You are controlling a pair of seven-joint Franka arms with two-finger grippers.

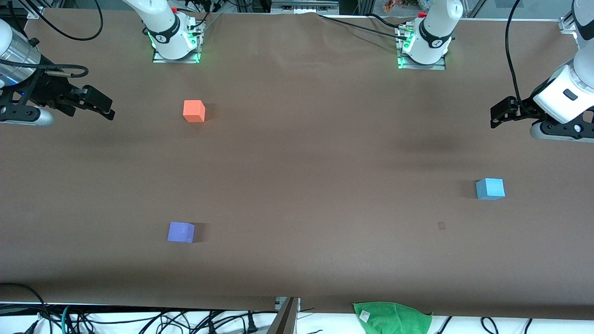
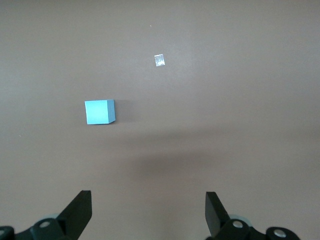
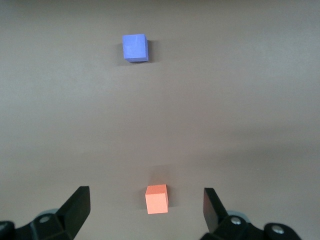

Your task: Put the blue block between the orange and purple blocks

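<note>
On brown table [image 1: 297, 153], blue block [image 1: 490, 189] at left arm's end, well apart from orange block [image 1: 194, 111] and purple block [image 1: 181, 232]; likely light, rigid, graspable across flat sides; left gripper [image 1: 499, 113] and right gripper [image 1: 104, 107] both spread, empty, raised over the table's ends.

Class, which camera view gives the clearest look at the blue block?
The left wrist view: the blue block sits large and unobstructed on the table, ahead of the open left hand. The front view shows it smaller, toward the left arm's end. The right wrist view misses it entirely.

sky-blue block [image 1: 490, 189], orange block [image 1: 194, 111], violet-purple block [image 1: 181, 232], brown table [image 1: 315, 153]
</note>
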